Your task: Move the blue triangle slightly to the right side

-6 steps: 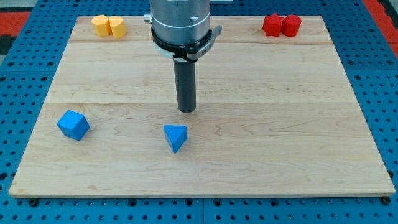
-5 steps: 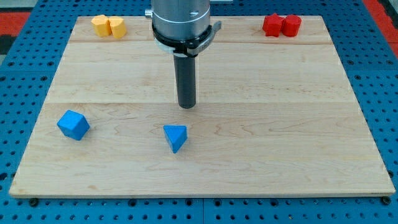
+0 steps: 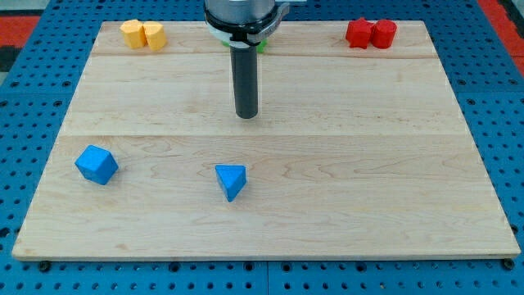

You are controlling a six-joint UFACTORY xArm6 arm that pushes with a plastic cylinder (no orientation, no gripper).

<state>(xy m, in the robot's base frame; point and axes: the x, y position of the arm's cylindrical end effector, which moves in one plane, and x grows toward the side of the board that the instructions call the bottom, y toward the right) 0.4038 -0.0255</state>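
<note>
The blue triangle (image 3: 231, 180) lies on the wooden board (image 3: 368, 180), left of centre toward the view's bottom. My tip (image 3: 246, 115) is above it in the view, a little to its right, and well apart from it. A blue cube-like block (image 3: 97, 164) sits at the view's left, far from the tip.
Two yellow blocks (image 3: 143, 34) sit together at the view's top left. Two red blocks (image 3: 371, 33) sit together at the view's top right. A bit of green (image 3: 260, 45) shows behind the arm's body at the top. Blue pegboard surrounds the board.
My tip has moved toward the view's top, away from the blue triangle. No block has moved.
</note>
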